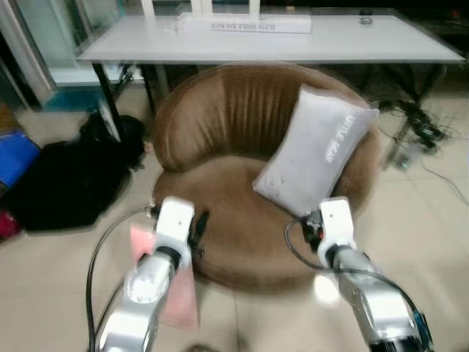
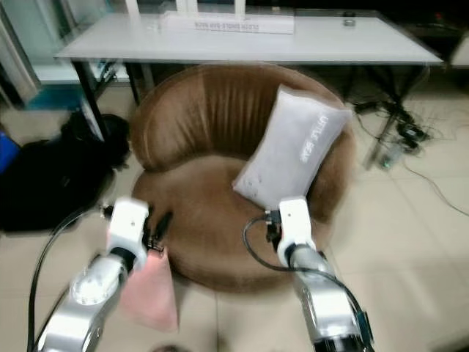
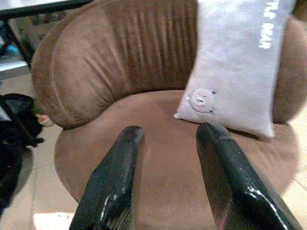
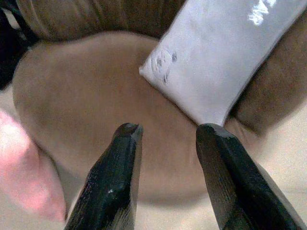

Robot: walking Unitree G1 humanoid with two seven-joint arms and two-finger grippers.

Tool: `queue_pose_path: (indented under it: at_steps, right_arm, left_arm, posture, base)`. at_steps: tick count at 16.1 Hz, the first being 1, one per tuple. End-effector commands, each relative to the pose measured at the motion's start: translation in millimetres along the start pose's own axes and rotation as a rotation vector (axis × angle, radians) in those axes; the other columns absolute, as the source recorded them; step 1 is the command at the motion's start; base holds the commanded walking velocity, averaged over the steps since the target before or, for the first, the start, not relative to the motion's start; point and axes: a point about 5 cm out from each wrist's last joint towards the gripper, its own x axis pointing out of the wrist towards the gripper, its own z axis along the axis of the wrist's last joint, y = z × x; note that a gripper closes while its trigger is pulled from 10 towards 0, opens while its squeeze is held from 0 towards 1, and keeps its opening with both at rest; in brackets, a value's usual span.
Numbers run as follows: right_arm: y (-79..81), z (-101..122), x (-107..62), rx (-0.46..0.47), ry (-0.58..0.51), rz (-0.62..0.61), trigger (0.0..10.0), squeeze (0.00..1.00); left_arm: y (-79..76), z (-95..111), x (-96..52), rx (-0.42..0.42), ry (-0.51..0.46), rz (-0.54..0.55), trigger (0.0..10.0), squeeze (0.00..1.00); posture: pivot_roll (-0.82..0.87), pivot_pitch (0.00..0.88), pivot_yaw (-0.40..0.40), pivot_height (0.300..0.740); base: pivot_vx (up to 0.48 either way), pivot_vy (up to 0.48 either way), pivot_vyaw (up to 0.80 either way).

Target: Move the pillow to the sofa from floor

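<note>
leaning against the back of the round brown sofa (image 1: 220, 147), the one grey pillow (image 1: 316, 149) stands tilted on the seat, off the floor, but the pink one still lies there, so the task is not yet done. the risk i see is a slide: it is propped at a slant near the right edge, and a brush from the right arm could tip it off. behind stands one white worktop (image 1: 278, 40); one black bag (image 1: 66, 183) lies on the floor to the left; the pink pillow (image 1: 176, 293) sits by the sofa's front. two pincers hover before the seat, the left pincer (image 3: 165, 143) and the right pincer (image 4: 165, 136), both spread wide and empty.
</note>
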Motion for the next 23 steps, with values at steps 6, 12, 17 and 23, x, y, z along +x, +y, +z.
queue_pose_path:
  at_steps: [6, 12, 17, 23]
  right_arm:
    - [-5.4, 6, -0.2, 0.004, -0.016, -0.015, 10.0, 0.00]
    - [-6.2, 10, -0.1, 0.035, -0.034, -0.001, 10.0, 0.00]
    - [-5.3, 8, 0.3, 0.010, -0.022, 0.004, 10.0, 0.00]
    - [-4.8, 8, 1.1, 0.007, -0.017, 0.006, 10.0, 0.00]
  left_arm:
    - [6.2, 5, -0.8, 0.015, -0.022, 0.045, 10.0, 0.00]
    - [8.8, 7, 0.3, 0.013, -0.030, 0.054, 10.0, 0.00]
    - [9.5, 8, 1.0, 0.010, -0.032, 0.060, 10.0, 0.00]
    - [12.6, 8, 0.9, 0.016, -0.027, 0.074, 10.0, 0.00]
  posture:
    - [0.05, 0.000, 0.016, 0.740]
    - [0.05, 0.000, 0.017, 0.740]
    - [0.05, 0.000, 0.014, 0.740]
    - [0.05, 0.000, 0.013, 0.740]
  base:
    - [-0.046, 0.000, 0.00]
    - [0.000, 0.041, 0.00]
    - [0.000, 0.384, -0.20]
    - [0.000, 0.466, 0.00]
